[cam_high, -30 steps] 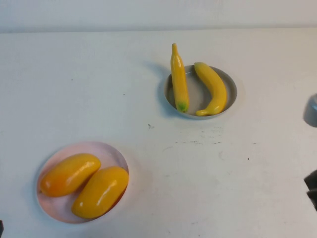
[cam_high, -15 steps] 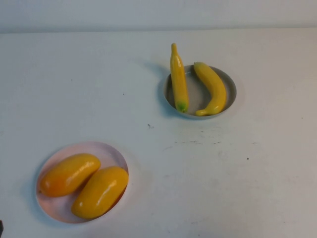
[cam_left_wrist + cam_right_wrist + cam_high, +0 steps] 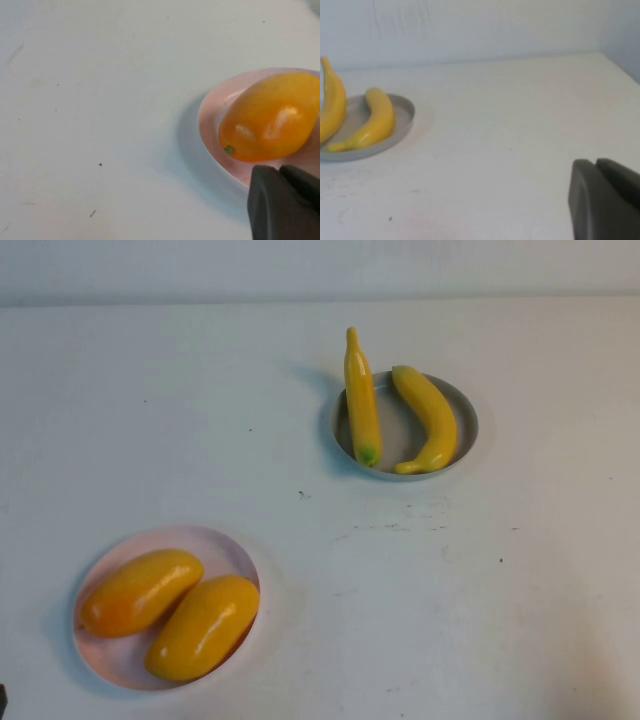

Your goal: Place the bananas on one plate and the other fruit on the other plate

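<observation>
I can read no text, label, brand, number or sign anywhere in my views: not on the bananas [image 3: 362,400], the grey plate [image 3: 466,420], the mango-like fruits [image 3: 140,591], the pink plate [image 3: 225,548] or the table [image 3: 480,590].

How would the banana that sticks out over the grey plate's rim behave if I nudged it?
The overhanging banana rests across the grey plate rim, so it would probably pivot or slide off. Its glossy skin suggests it is slippery. It looks stiff, likely moving as one piece. Left gripper sits by the pink plate; right gripper is away from the bananas.
</observation>
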